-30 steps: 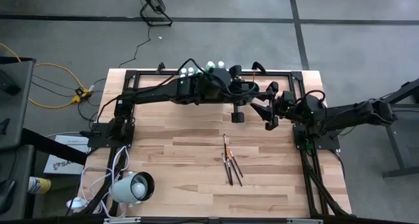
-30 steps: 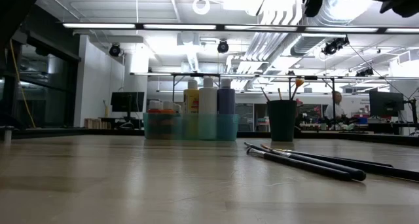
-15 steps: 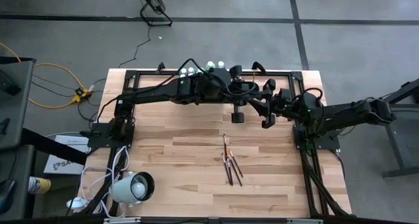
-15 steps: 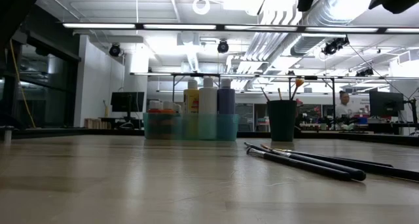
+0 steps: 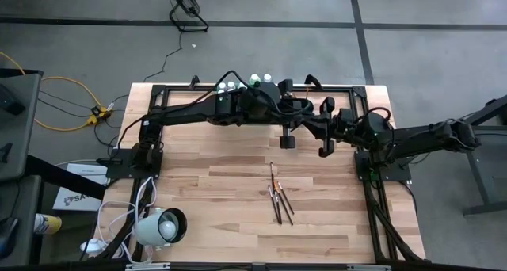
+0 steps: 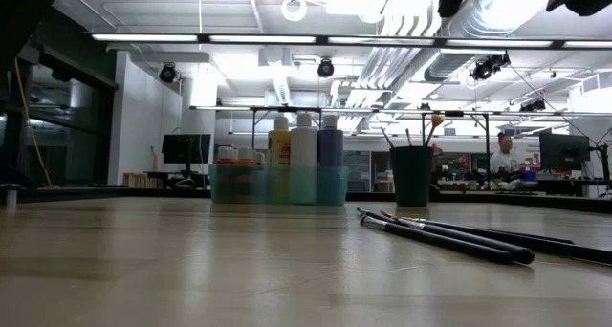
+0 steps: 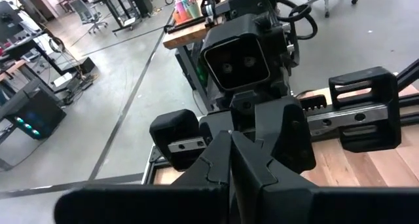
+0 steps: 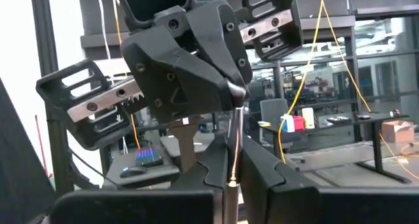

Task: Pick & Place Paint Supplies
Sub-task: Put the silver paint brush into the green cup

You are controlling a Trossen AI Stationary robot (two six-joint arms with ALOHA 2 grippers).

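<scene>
From above, the left arm [image 5: 238, 108] covers most of the green tray [image 6: 277, 185] at the far edge; only a few bottle caps [image 5: 255, 80] show, mostly white. The dark cup [image 5: 287, 141] is partly under the grippers. In the low view both arms are cut off by the top edge. The brush [image 8: 234, 142] pinched between the grippers is hidden at both ends. One of the loose paintbrushes [image 6: 449, 239] runs off the right edge.
</scene>
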